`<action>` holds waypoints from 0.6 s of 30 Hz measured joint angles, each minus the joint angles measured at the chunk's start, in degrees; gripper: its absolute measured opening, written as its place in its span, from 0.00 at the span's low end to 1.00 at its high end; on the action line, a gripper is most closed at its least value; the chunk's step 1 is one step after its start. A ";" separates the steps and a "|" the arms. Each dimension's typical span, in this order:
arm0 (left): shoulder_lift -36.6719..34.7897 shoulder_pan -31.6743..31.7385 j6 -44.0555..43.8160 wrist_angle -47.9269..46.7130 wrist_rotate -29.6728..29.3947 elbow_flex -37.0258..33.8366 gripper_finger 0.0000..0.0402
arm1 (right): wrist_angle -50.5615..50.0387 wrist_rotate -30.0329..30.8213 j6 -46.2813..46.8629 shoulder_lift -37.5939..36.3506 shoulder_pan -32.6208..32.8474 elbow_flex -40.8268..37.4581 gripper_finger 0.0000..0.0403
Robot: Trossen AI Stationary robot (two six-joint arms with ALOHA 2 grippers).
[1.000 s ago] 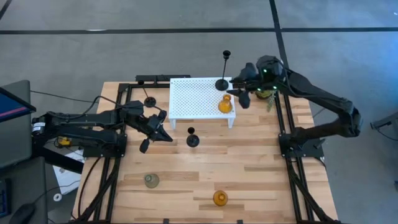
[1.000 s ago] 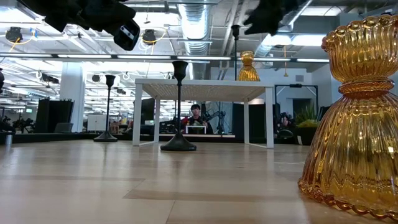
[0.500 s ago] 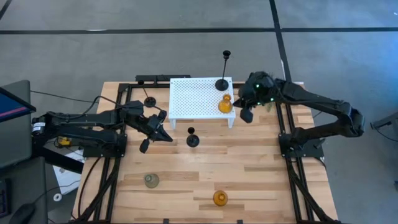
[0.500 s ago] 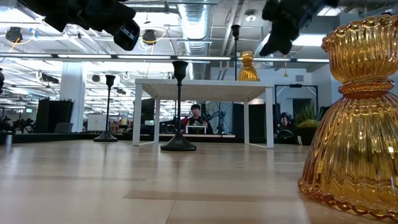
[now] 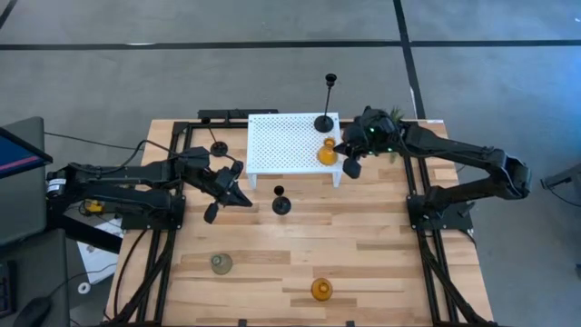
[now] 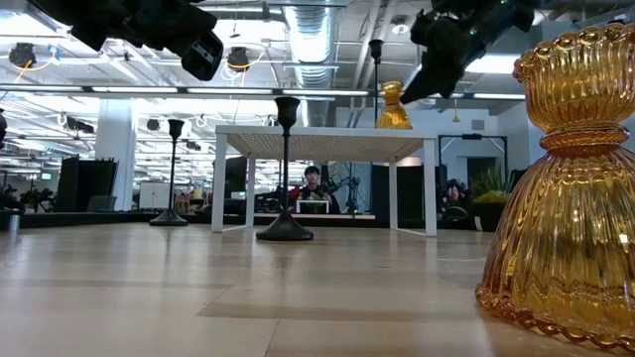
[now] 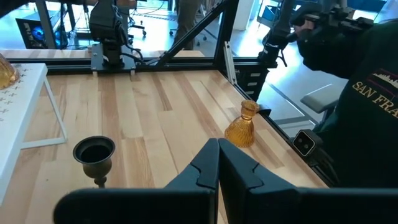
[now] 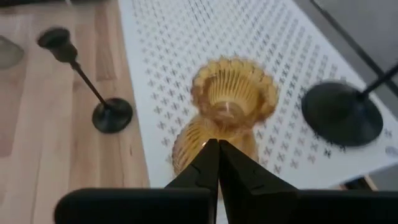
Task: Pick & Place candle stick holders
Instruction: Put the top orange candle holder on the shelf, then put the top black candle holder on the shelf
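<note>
Ribbed amber glass holder (image 8: 227, 112) on white perforated stand (image 8: 292, 56)

On the surface (image 5: 381, 245) a stand (image 5: 281, 145) sits at the back, carrying two holders (image 5: 328, 153) at its right end; four more holders (image 5: 280, 202) stand apart on the surface around it.

Both arms were matte black, built of rounded jointed segments. The right arm (image 5: 454, 154) showed small green lights near its wrist; the left arm (image 5: 136, 177) carried thin cables.
</note>
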 joint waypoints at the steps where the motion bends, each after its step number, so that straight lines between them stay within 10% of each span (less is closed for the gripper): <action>1: 0.00 0.00 0.00 0.00 -0.40 0.00 0.01 | 0.60 0.00 0.02 0.47 0.07 0.08 0.00; 18: 0.00 0.02 0.00 0.01 -1.43 0.00 0.01 | -0.02 -4.42 2.02 0.34 1.23 0.03 0.00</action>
